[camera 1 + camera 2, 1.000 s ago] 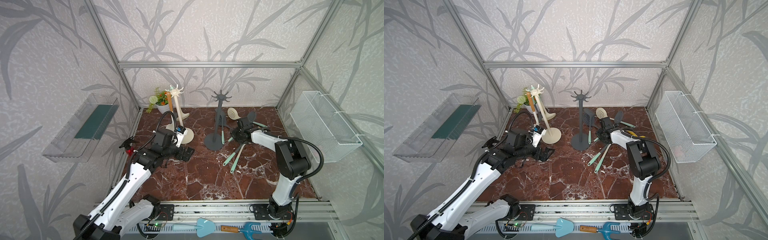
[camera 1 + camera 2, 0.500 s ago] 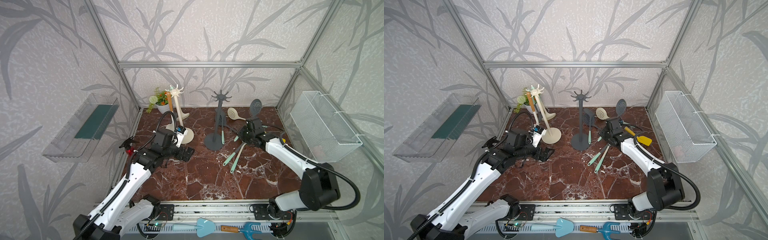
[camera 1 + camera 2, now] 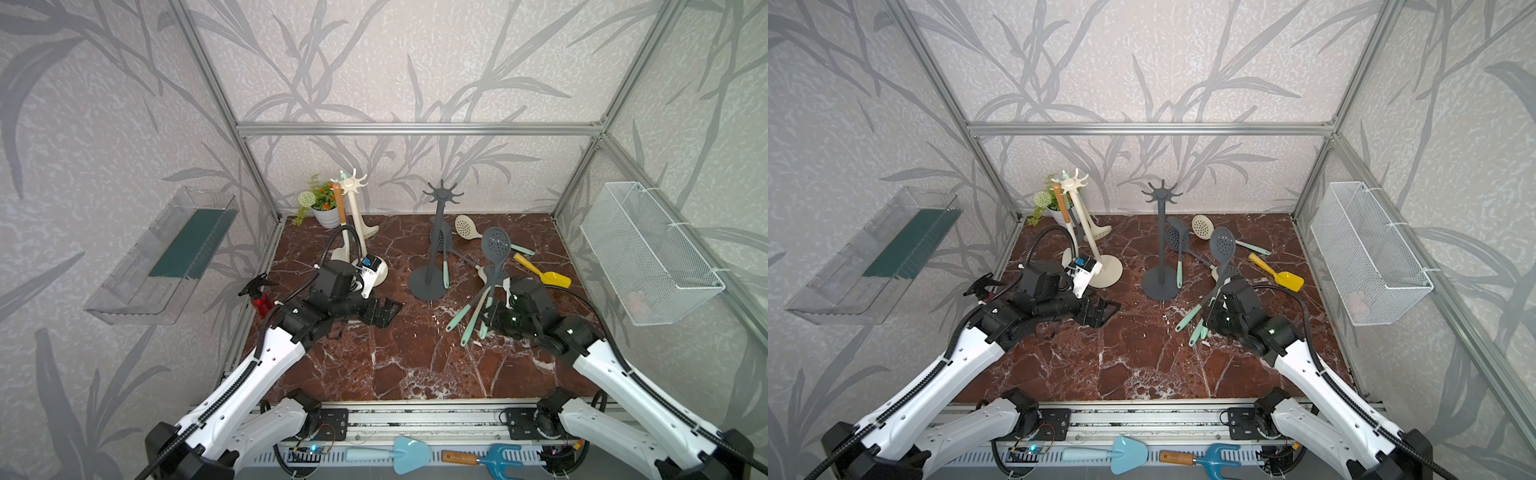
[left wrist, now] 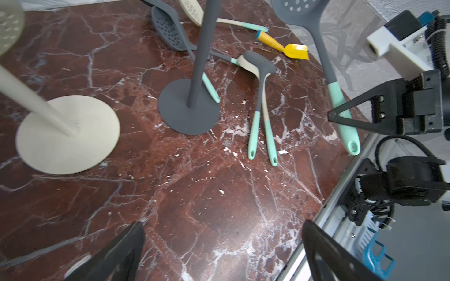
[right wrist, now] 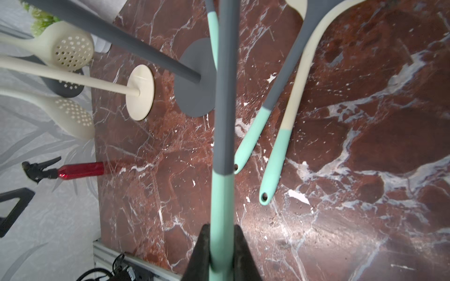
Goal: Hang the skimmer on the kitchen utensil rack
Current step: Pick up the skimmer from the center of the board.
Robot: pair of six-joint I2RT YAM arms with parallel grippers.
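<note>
Right gripper (image 5: 221,228) clamping skimmer (image 3: 495,245), head up

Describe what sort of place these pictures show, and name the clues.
Probably a robot test cell staged as a kitchen: an aluminium frame around wallpapered panels, a left arm and right arm mounted on a front rail, and a grey utensil rack on a marble-look tabletop.

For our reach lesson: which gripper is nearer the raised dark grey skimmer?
Right. The right gripper is shut on the skimmer's mint handle; the left gripper hangs open to the left of the grey utensil rack.
</note>
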